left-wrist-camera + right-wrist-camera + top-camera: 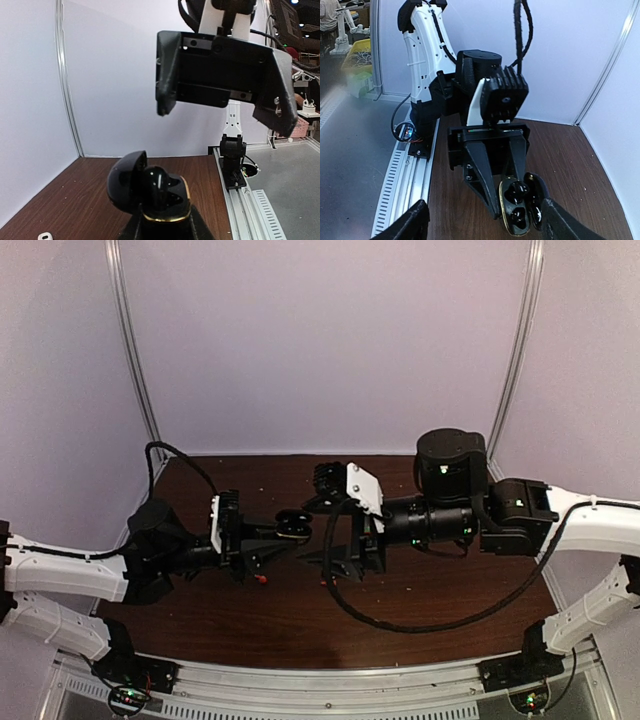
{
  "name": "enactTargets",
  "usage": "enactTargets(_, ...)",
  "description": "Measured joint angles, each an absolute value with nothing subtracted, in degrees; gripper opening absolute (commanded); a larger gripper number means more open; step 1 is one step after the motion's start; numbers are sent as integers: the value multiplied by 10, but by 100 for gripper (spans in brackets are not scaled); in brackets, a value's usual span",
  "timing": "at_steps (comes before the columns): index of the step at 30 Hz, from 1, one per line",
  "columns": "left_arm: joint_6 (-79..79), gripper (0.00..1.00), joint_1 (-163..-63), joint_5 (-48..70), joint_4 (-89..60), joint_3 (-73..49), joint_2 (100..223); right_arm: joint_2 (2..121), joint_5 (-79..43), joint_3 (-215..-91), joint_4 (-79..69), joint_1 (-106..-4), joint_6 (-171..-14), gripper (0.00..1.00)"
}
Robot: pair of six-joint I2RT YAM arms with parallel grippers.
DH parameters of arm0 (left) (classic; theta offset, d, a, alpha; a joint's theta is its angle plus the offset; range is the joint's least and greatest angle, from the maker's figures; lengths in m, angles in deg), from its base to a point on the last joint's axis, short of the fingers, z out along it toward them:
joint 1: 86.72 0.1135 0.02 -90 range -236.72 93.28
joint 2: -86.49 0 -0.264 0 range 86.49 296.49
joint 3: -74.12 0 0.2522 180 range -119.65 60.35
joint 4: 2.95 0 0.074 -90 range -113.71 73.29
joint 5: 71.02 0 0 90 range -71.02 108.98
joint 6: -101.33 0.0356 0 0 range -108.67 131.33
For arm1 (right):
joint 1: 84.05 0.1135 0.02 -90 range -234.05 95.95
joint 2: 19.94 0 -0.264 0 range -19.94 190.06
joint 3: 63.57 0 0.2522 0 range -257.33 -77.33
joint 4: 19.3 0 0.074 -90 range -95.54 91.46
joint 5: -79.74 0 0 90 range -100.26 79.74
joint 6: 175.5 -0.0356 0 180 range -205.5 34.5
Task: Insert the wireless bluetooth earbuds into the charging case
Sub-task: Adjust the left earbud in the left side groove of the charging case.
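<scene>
Over the middle of the brown table [250,625], the two arms are facing each other, tool ends close together.

Left gripper [287,532]: its jaws are clamping the charging case [165,206] by its lower body, one finger on each side. The case is glossy black with a gold rim [504,210]. Its lid [125,181] is standing hinged open, and the mouth is facing the right arm.

Right gripper [222,114]: its fingers [167,75] are standing well apart with nothing between them. In the left wrist view it is hanging over the open case and is not touching it. In the right wrist view the case is sitting between the two finger ends at the bottom edge of the frame, clear of both.

Earbuds:
- A black earbud [157,183] is sitting in the case and showing above the gold rim with a pale glint on it.
- From the right wrist, two glossy black shapes are filling the wells, upper [516,191] and lower [519,216]. I cannot tell whether both are earbuds or one is an empty well.
- The small red spot on the left gripper, on the near side, is part of the gripper, not an earbud.
- A small white piece [45,235] is lying on the wood at the lower left of the left wrist view. The frame edge is cropping it, so its form is unclear.
</scene>
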State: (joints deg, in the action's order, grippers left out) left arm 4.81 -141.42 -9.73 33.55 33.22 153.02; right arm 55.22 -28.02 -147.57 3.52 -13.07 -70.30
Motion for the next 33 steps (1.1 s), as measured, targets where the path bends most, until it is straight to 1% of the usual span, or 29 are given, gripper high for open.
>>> enactTargets(5,40,0,-1414,-94,316,316,1543,559,-293,-1476,37,-126,-692,71)
enactTargets(11,39,0,-1414,-95,310,315,1544,586,-264,-1476,45,-124,-692,71)
enactTargets(20,39,0,-1414,-98,307,315,1544,594,-207,-1482,52,-124,-694,71)
enactTargets(33,40,0,-1411,-104,291,308,1544,607,-192,-1484,52,-123,-694,72)
